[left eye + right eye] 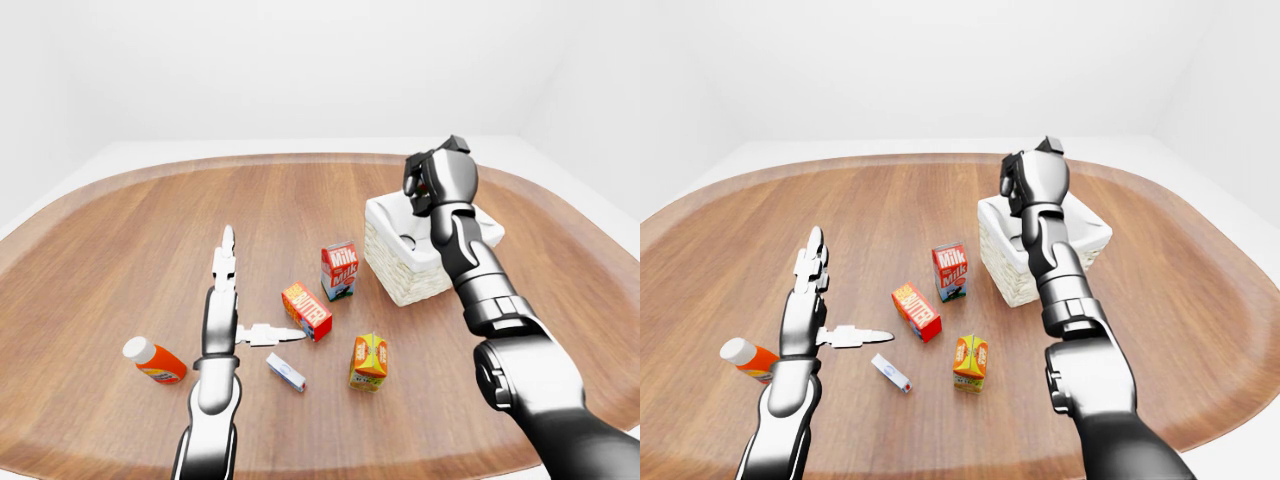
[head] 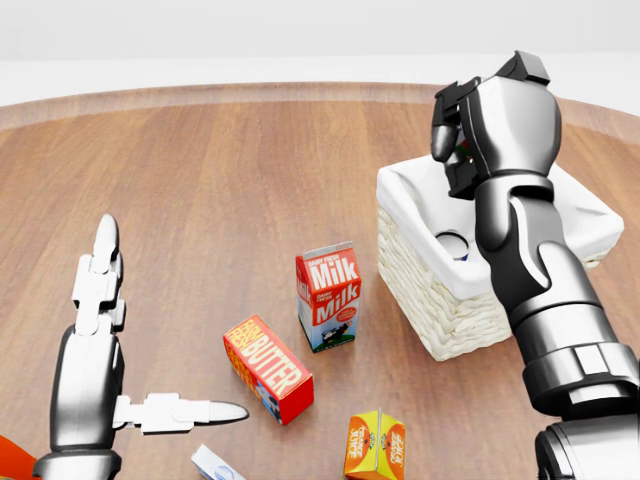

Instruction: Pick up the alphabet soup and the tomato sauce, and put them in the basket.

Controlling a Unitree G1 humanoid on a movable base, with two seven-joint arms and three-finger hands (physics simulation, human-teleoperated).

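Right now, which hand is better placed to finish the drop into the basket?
Right. The right hand is raised over the basket, where one can already lies. The left hand hangs open, far to the view's left, near the butter box.

A can's round top [image 2: 452,243] shows upright inside the white basket [image 2: 440,300].

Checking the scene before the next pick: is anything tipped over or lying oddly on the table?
Yes. The orange bottle lies on its side at the left, and the butter box and small white carton lie flat. The milk carton stands upright. Nothing looks spilled.
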